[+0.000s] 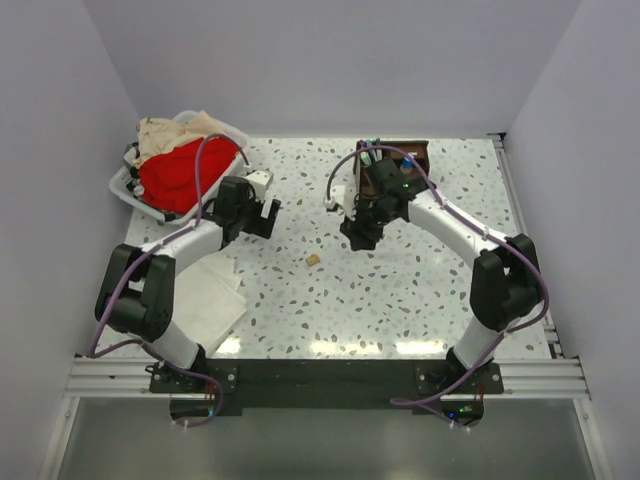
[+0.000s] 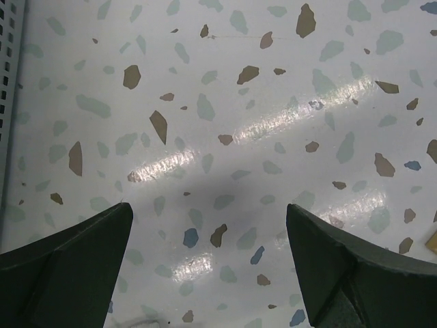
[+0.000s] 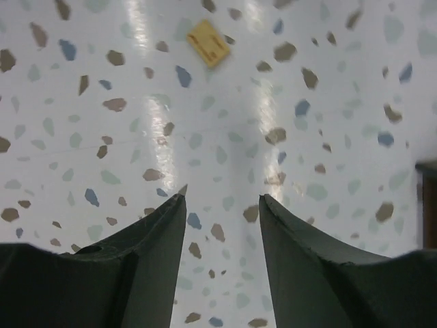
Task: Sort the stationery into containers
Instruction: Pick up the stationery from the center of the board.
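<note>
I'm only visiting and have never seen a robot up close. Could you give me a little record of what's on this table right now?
table: white, speckled
left gripper: open, empty, over bare tabletop
right gripper: open, empty, eraser ahead of it
eraser: small, tan, loose mid-table between the arms
organizer: dark brown wood, far side, pens in it
basket: white, far left, holding red and beige clothes
cloth: white, folded, beside left arm
</note>
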`<state>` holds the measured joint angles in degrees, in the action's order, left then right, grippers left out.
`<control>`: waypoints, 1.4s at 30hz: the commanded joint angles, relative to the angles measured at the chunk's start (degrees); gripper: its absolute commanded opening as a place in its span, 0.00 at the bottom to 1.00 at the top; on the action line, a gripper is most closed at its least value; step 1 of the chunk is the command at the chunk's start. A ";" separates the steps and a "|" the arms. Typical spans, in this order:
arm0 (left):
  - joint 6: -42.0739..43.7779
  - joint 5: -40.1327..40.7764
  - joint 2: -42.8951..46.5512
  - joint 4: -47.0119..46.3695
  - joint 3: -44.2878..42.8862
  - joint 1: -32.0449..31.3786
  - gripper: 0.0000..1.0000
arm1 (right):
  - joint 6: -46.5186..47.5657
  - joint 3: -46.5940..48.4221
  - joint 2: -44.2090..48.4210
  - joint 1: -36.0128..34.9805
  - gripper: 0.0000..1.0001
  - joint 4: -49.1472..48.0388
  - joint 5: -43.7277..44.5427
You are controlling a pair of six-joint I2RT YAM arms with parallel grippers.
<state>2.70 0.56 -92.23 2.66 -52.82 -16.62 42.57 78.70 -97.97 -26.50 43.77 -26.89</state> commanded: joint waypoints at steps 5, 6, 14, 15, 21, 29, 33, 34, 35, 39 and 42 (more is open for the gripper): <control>3.45 0.84 5.91 -0.92 1.05 -0.69 1.00 | 32.66 1.55 -4.85 -6.54 0.55 -0.17 -8.35; 3.80 1.11 6.09 -0.81 0.96 -1.13 1.00 | 33.54 1.81 -5.47 -6.89 0.56 -0.87 -8.26; 4.95 3.13 6.36 0.16 0.61 -1.22 1.00 | 39.35 3.56 -12.49 -10.32 0.64 -5.19 -9.58; 4.95 3.13 6.27 0.24 0.61 -1.22 1.00 | 39.35 4.44 -13.20 -10.50 0.64 -4.66 -9.67; 4.68 3.05 5.83 0.33 0.52 -1.13 1.00 | 38.39 8.40 -17.25 -11.64 0.60 -4.21 -10.02; 4.59 3.22 5.13 0.24 0.43 -0.61 1.00 | 39.61 13.32 -21.64 -12.17 0.56 -0.71 -9.05; 4.33 3.22 4.78 0.16 0.35 -0.25 1.00 | 41.10 14.64 -23.05 -12.17 0.54 0.96 -8.18; 4.24 3.13 4.60 0.07 0.17 -0.25 1.00 | 41.45 15.34 -23.83 -12.17 0.54 2.27 -8.26; 4.24 3.13 4.51 0.16 0.26 -0.08 1.00 | 41.81 15.70 -24.19 -12.08 0.53 2.81 -8.17; 4.07 2.78 4.07 0.16 0.08 0.10 1.00 | 42.69 15.44 -24.28 -12.17 0.53 3.78 -7.91; 3.89 2.70 3.81 0.07 0.00 0.27 1.00 | 42.69 14.47 -24.19 -12.08 0.52 3.78 -7.73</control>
<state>6.63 3.25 -87.92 4.08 -51.75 -16.97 83.15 92.40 -122.65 -38.26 46.04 -33.95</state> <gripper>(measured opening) 0.997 0.526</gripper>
